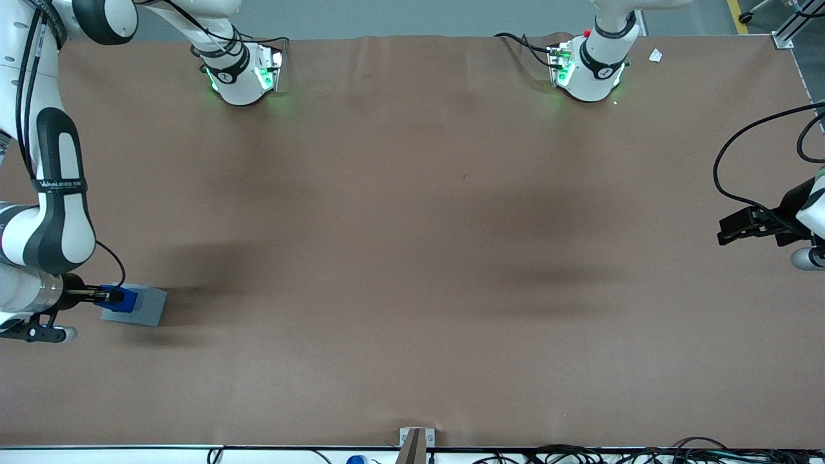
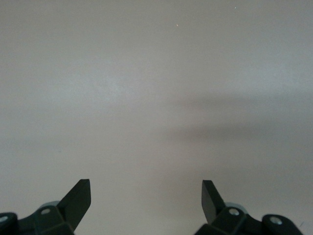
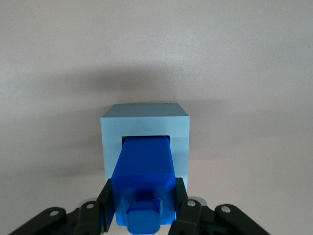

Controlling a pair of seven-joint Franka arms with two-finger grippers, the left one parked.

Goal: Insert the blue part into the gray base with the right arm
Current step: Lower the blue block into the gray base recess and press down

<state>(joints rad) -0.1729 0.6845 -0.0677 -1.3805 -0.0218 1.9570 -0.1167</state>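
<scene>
Gripper of the right arm is clamped on the blue part, one finger on each side, directly above the gray base. The part's lower end sits at the mouth of the base's square recess, apparently just entering. Judged progress: pickup and alignment done; only letting go remains. The part is a bright-blue block with a small knob on top; the base lies on the table toward the working arm's end.
</scene>
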